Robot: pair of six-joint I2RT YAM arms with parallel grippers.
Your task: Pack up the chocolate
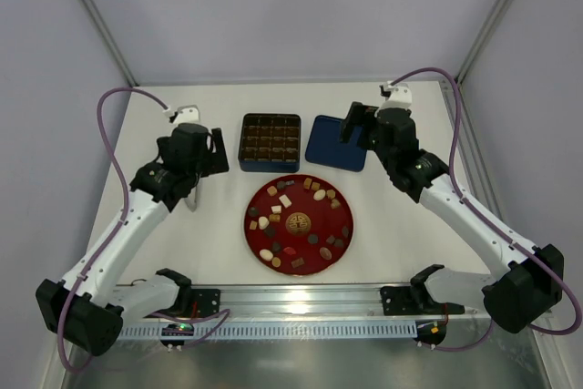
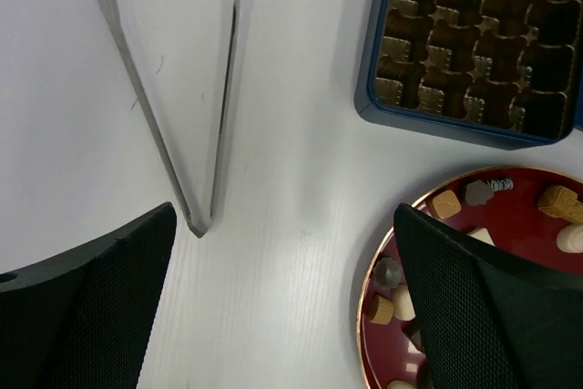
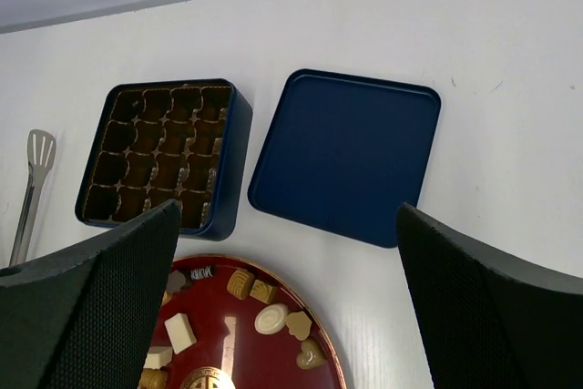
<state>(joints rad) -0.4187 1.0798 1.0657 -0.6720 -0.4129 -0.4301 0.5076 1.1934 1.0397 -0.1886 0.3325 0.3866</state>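
Many small chocolates (image 1: 285,200), brown, tan and cream, lie on the round red plate (image 1: 339,237) at the table's middle. Behind it stands the dark blue box (image 1: 271,142) with an empty gold grid. My left gripper (image 1: 221,154) hangs open and empty left of the box, above the table; in its wrist view the gripper (image 2: 284,293) frames bare table, with the plate's edge (image 2: 363,312) and chocolates (image 2: 381,309) at right. My right gripper (image 1: 353,123) is open and empty over the box lid (image 1: 336,142); in its wrist view the gripper (image 3: 290,298) faces the box (image 3: 228,166), lid (image 3: 346,154) and chocolates (image 3: 272,318).
Metal tongs (image 1: 192,198) lie on the table left of the plate, under the left arm; they show in the left wrist view (image 2: 173,97) and at the right wrist view's left edge (image 3: 32,184). The table's aluminium front rail (image 1: 301,302) runs along the near edge.
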